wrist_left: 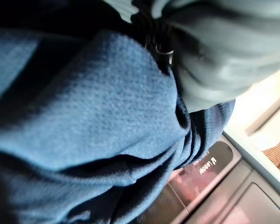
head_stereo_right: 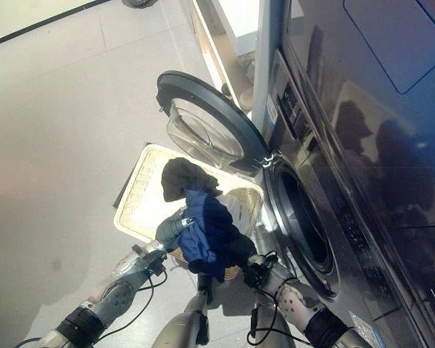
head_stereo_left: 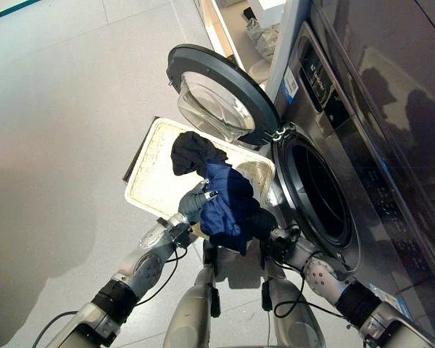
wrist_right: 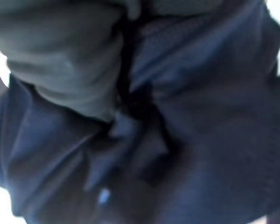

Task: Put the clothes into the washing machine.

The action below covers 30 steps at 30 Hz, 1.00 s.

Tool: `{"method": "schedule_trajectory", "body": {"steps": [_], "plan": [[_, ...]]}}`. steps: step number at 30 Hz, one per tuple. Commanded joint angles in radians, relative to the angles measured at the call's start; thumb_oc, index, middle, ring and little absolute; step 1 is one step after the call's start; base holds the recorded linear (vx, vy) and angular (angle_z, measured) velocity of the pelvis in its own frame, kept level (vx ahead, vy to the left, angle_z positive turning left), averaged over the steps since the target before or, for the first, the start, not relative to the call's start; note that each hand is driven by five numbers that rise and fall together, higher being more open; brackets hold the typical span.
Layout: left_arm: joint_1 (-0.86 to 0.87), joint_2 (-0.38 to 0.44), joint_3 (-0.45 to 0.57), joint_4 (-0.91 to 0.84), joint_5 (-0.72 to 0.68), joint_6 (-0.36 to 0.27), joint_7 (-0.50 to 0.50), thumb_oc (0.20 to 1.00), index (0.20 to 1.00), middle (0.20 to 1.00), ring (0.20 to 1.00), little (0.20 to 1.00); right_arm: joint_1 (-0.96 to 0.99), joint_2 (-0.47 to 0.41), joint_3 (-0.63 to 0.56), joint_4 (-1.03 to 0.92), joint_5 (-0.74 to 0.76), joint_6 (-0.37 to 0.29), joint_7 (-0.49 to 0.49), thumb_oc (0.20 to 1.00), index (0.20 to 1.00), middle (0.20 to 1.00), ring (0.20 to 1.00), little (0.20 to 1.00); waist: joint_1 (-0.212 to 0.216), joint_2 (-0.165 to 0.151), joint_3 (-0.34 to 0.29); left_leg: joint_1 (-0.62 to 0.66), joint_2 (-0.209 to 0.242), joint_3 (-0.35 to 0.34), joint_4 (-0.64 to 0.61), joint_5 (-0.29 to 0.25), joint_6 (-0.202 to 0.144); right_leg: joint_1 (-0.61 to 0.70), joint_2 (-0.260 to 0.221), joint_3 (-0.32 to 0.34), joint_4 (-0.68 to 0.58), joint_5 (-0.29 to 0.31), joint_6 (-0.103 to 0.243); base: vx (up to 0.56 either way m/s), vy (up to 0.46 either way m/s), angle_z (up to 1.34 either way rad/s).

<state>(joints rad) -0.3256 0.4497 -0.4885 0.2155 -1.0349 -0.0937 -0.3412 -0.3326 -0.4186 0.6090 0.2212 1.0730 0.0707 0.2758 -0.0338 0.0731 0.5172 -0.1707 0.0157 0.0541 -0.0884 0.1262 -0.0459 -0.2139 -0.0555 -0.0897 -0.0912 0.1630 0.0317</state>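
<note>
A pale tiled floor (head_stereo_left: 65, 109) fills the left half of both eye views. Along the right side stands a dark grey washing machine (head_stereo_left: 362, 152) with its round drum opening (head_stereo_left: 315, 192) at centre right. Its door (head_stereo_left: 217, 98) is swung wide open toward the upper centre of the frame, glass bowl facing down. Past the machine, at the top centre, a pale shelf unit (head_stereo_left: 228, 32) is visible.

On the floor just left of the drum opening sits a cream woven basket (head_stereo_left: 156, 174), its near right corner hidden by cloth. A bundle of cloth is held up over that corner, in the centre of the frame: a blue garment (head_stereo_left: 228, 199) hanging down. A black garment (head_stereo_left: 192, 151) lies bunched in the basket beyond it.

The left hand (head_stereo_left: 203, 196) comes in from the lower left and meets the bundle at its left side; the right hand (head_stereo_left: 264, 226) comes from the lower right and lies under the blue cloth. The left hand's fingers show on top of the blue cloth; the right hand's are buried in fabric, so I cannot tell how they are set.

The left wrist view adds close blue knit and the grey-green gloved left hand, with a strip of the machine's front (wrist_left: 210, 186) beyond. The right wrist view shows dark blue cloth gripped by the grey-green gloved right hand.
</note>
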Motion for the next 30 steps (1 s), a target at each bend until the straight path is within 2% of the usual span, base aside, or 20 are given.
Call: {"method": "schedule_trajectory", "body": {"steps": [1, 2, 6, 8, 10, 11, 14, 15, 17, 18, 20, 21, 23, 24, 25, 30], "plan": [[-0.041, -0.027, -0.021, 0.014, 0.131, -0.014, 0.113, 0.765, 0.765, 0.765, 0.765, 0.765, -0.053, 0.064, 0.055, -0.101, 0.031, 0.03, 0.115, 0.2, 0.2, 0.2, 0.2, 0.2, 0.012, -0.048, 0.003, -0.041, -0.121, 0.005, 0.058, -0.057, 0.057, -0.05, -0.006, -0.018, 0.077, -0.042, 0.055, -0.01, -0.047, -0.01], [-0.049, -0.03, -0.025, 0.025, 0.186, -0.006, 0.167, 1.0, 1.0, 1.0, 1.0, 1.0, -0.057, 0.064, 0.062, -0.106, 0.037, 0.045, 0.126, 0.2, 0.2, 0.2, 0.2, 0.2, 0.013, -0.05, 0.003, -0.048, -0.12, 0.005, 0.06, -0.055, 0.056, -0.057, -0.006, -0.019, 0.081, -0.042, 0.056, -0.01, -0.047, -0.01], [-0.075, -0.026, -0.04, 0.056, 0.313, -0.013, 0.325, 1.0, 1.0, 1.0, 1.0, 1.0, -0.071, 0.067, 0.084, -0.112, 0.077, 0.089, 0.131, 0.2, 0.2, 0.2, 0.2, 0.2, 0.014, -0.054, 0.003, -0.069, -0.12, 0.0, 0.07, -0.05, 0.055, -0.077, -0.003, -0.014, 0.094, -0.042, 0.056, 0.0, -0.055, -0.01], [-0.097, -0.03, -0.039, 0.091, 0.376, -0.022, 0.479, 1.0, 1.0, 1.0, 1.0, 1.0, -0.076, 0.075, 0.097, -0.095, 0.098, 0.111, 0.14, 0.2, 0.2, 0.2, 0.2, 0.2, 0.014, -0.055, 0.003, -0.085, -0.121, -0.003, 0.076, -0.047, 0.055, -0.091, -0.003, -0.013, 0.098, -0.041, 0.055, 0.0, -0.048, -0.02], [-0.103, -0.034, -0.035, 0.104, 0.396, -0.032, 0.535, 1.0, 1.0, 1.0, 1.0, 1.0, -0.08, 0.076, 0.099, -0.086, 0.112, 0.121, 0.141, 0.2, 0.2, 0.2, 0.2, 0.2, 0.014, -0.055, 0.003, -0.091, -0.121, -0.003, 0.076, -0.045, 0.054, -0.097, -0.004, -0.012, 0.098, -0.04, 0.055, 0.0, -0.037, -0.05], [-0.112, -0.041, -0.025, 0.12, 0.446, -0.035, 0.647, 1.0, 1.0, 1.0, 1.0, 1.0, -0.08, 0.086, 0.101, -0.061, 0.153, 0.134, 0.145, 0.2, 0.2, 0.2, 0.2, 0.2, 0.014, -0.054, 0.003, -0.102, -0.122, -0.004, 0.079, -0.042, 0.053, -0.106, -0.006, -0.014, 0.098, -0.038, 0.055, 0.01, -0.046, -0.07], [-0.118, -0.042, -0.011, 0.149, 0.517, -0.032, 0.787, 1.0, 1.0, 1.0, 1.0, 1.0, -0.076, 0.099, 0.088, -0.034, 0.234, 0.123, 0.119, 0.2, 0.2, 0.2, 0.2, 0.2, 0.014, -0.049, 0.003, -0.119, -0.123, -0.005, 0.084, -0.038, 0.05, -0.123, -0.009, -0.018, 0.103, -0.035, 0.055, 0.01, -0.038, -0.05], [-0.124, -0.035, 0.002, 0.177, 0.561, -0.02, 0.866, 1.0, 1.0, 1.0, 1.0, 1.0, -0.072, 0.104, 0.068, -0.009, 0.292, 0.097, 0.106, 0.2, 0.2, 0.2, 0.2, 0.2, 0.012, -0.045, 0.003, -0.132, -0.124, -0.003, 0.088, -0.036, 0.046, -0.136, -0.012, -0.021, 0.107, -0.034, 0.055, 0.01, -0.019, -0.07], [-0.125, -0.034, 0.007, 0.188, 0.572, -0.018, 0.879, 1.0, 1.0, 1.0, 1.0, 1.0, -0.07, 0.106, 0.06, 0.002, 0.305, 0.088, 0.105, 0.2, 0.2, 0.2, 0.2, 0.2, 0.011, -0.043, 0.003, -0.134, -0.124, -0.002, 0.089, -0.035, 0.045, -0.139, -0.013, -0.022, 0.108, -0.034, 0.055, 0.01, -0.006, -0.07], [-0.134, -0.021, 0.028, 0.234, 0.64, 0.019, 0.971, 1.0, 1.0, 1.0, 1.0, 1.0, -0.066, 0.113, 0.018, 0.039, 0.4, 0.015, 0.065, 0.2, 0.2, 0.2, 0.2, 0.2, 0.007, -0.035, 0.003, -0.144, -0.123, 0.005, 0.092, -0.034, 0.04, -0.149, -0.017, -0.025, 0.116, -0.036, 0.056, 0.03, 0.001, -0.07], [-0.135, -0.017, 0.033, 0.24, 0.648, 0.024, 0.979, 1.0, 1.0, 1.0, 1.0, 1.0, -0.065, 0.112, 0.007, 0.045, 0.408, 0.003, 0.062, 0.2, 0.2, 0.2, 0.2, 0.2, 0.005, -0.033, 0.003, -0.147, -0.122, 0.007, 0.094, -0.034, 0.038, -0.152, -0.017, -0.025, 0.119, -0.038, 0.056, 0.03, 0.011, -0.1], [-0.138, -0.006, 0.06, 0.285, 0.643, 0.043, 1.014, 1.0, 1.0, 1.0, 1.0, 1.0, -0.065, 0.11, -0.041, 0.076, 0.446, -0.127, 0.002, 0.2, 0.2, 0.2, 0.2, 0.2, -0.003, -0.023, 0.003, -0.156, -0.121, 0.017, 0.1, -0.033, 0.033, -0.164, -0.02, -0.022, 0.132, -0.042, 0.055, 0.04, 0.018, -0.13], [-0.136, -0.006, 0.068, 0.294, 0.639, 0.039, 1.014, 1.0, 1.0, 1.0, 1.0, 1.0, -0.064, 0.108, -0.05, 0.082, 0.454, -0.146, -0.005, 0.2, 0.2, 0.2, 0.2, 0.2, -0.005, -0.019, 0.003, -0.157, -0.12, 0.02, 0.102, -0.034, 0.032, -0.167, -0.021, -0.021, 0.135, -0.044, 0.055, 0.05, 0.039, -0.11], [-0.125, -0.011, 0.095, 0.332, 0.616, 0.02, 1.02, 1.0, 1.0, 1.0, 1.0, 1.0, -0.06, 0.104, -0.093, 0.109, 0.51, -0.227, -0.037, 0.2, 0.2, 0.2, 0.2, 0.2, -0.011, -0.003, 0.003, -0.165, -0.121, 0.029, 0.111, -0.035, 0.029, -0.179, -0.024, -0.015, 0.147, -0.05, 0.054, 0.08, 0.088, -0.16], [-0.113, -0.02, 0.115, 0.359, 0.604, 0.001, 1.019, 1.0, 1.0, 1.0, 1.0, 1.0, -0.055, 0.104, -0.123, 0.13, 0.546, -0.273, -0.049, 0.2, 0.2, 0.2, 0.2, 0.2, -0.016, 0.01, 0.003, -0.168, -0.122, 0.034, 0.115, -0.036, 0.027, -0.186, -0.025, -0.011, 0.155, -0.055, 0.053, 0.1, 0.111, -0.22], [-0.055, -0.085, 0.19, 0.475, 0.541, -0.091, 0.988, 1.0, 1.0, 1.0, 1.0, 1.0, -0.063, 0.122, -0.311, 0.264, 0.727, -0.46, -0.122, 0.2, 0.2, 0.2, 0.2, 0.2, -0.033, 0.08, 0.003, -0.175, -0.125, 0.05, 0.122, -0.039, 0.02, -0.213, -0.027, 0.014, 0.189, -0.083, 0.045, 0.09, 0.086, -0.11]]}}
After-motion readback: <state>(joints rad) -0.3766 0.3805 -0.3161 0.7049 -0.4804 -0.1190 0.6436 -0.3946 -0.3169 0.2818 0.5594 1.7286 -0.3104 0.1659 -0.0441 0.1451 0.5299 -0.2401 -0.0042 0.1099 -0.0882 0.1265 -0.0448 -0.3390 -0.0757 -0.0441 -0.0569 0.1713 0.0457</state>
